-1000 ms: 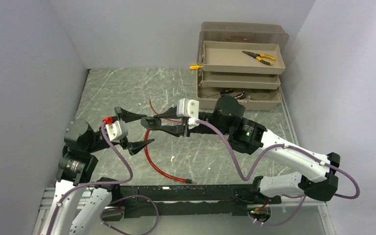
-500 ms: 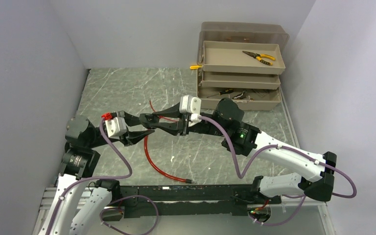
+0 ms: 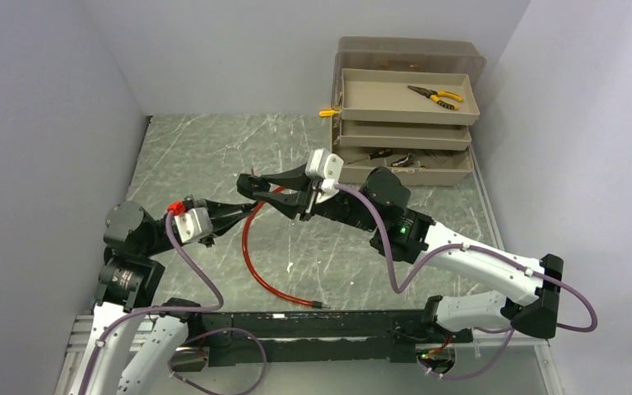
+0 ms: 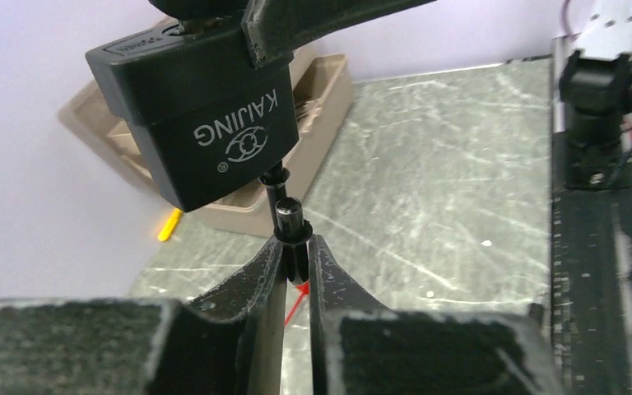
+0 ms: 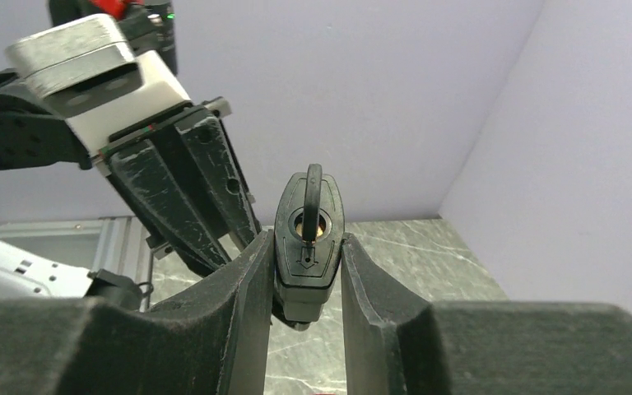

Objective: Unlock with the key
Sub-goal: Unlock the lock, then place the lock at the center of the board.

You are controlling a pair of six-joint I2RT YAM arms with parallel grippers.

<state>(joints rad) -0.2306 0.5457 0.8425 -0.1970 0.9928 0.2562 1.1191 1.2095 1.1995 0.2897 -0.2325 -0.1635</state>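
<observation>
A black padlock point(image 4: 202, 107) marked KAIJING hangs in the air above the table, and my right gripper point(image 5: 305, 241) is shut on its body point(image 5: 309, 263). A black key point(image 5: 313, 197) sticks out of the brass keyhole in the lock's underside. In the left wrist view the open shackle points down from the lock, and my left gripper point(image 4: 296, 249) is shut on it, one finger on each side. From above, the two grippers meet tip to tip: left gripper point(image 3: 245, 206), right gripper point(image 3: 251, 186).
A red cable point(image 3: 251, 262) loops over the marble table below the grippers. A tan tiered toolbox point(image 3: 403, 123) stands open at the back right, with yellow-handled pliers point(image 3: 434, 96) in its top tray. A yellow tool point(image 3: 327, 113) lies beside it. Grey walls close in both sides.
My left gripper went from wide open to shut on the lock's shackle. The right gripper carried the lock slightly farther back and tilted it; the left arm stayed beneath.
</observation>
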